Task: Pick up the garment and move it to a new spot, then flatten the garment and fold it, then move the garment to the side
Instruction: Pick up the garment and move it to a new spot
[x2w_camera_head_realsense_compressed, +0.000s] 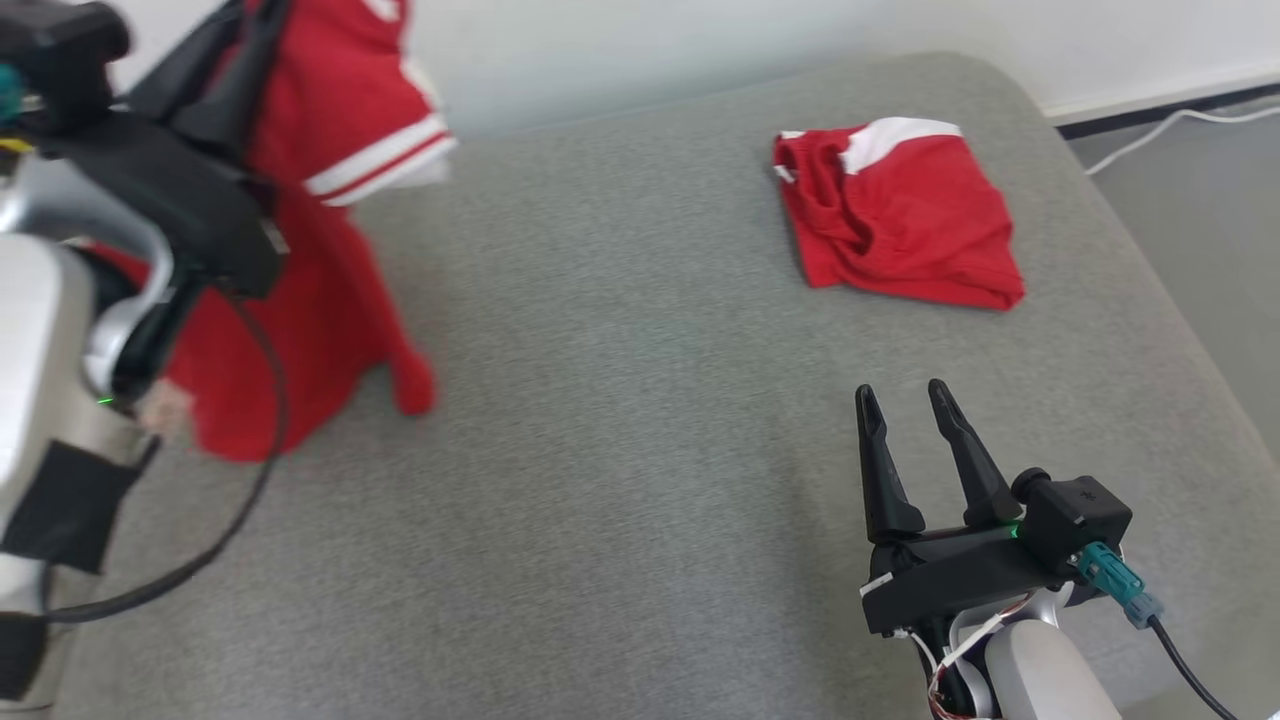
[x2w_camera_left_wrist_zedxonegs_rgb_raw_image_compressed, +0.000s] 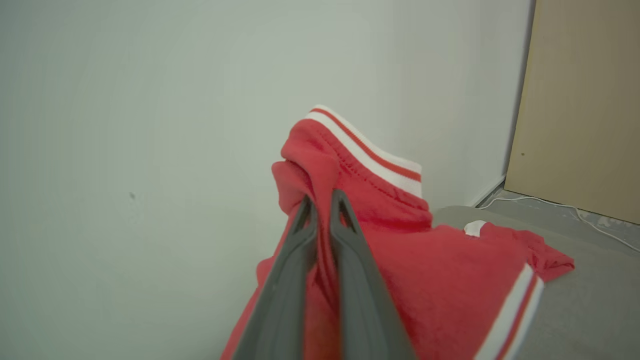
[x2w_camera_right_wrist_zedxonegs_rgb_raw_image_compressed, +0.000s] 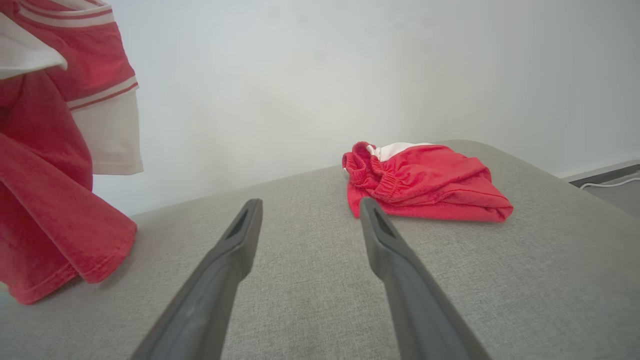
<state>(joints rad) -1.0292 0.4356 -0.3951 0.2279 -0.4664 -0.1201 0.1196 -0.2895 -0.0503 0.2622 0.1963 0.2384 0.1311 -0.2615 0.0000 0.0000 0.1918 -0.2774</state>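
The left gripper (x2w_camera_left_wrist_zedxonegs_rgb_raw_image_compressed: 322, 200) is clamped on a bunched fold of the red shirt (x2w_camera_head_realsense_compressed: 330, 290), its two dark fingers pressed close together with cloth between them. It holds the shirt up high at the left side of the grey cushion (x2w_camera_head_realsense_compressed: 620, 420). The shirt hangs with its long axis running roughly top to bottom. A white-and-red striped cuff sticks out near the top, and the lower hem reaches down to the cushion. Whether the hem rests on it or hangs just clear, I cannot tell.

The right gripper (x2w_camera_head_realsense_compressed: 902, 390) waits low over the near right of the cushion, its fingers spread wide with nothing between them. From there the shirt lies off to the left and well apart, so the left arm alone has it. The bare middle of the cushion lies between the two arms, and to my eye that is the natural place to lay the shirt out. The right gripper would have to cross leftwards to catch a hanging corner.

The folded red shorts (x2w_camera_head_realsense_compressed: 900, 220), gathered at the waistband, lie at the far right, nearer the right gripper than the left.

I can read no brand, label or writing on either piece of clothing, only plain stripes.
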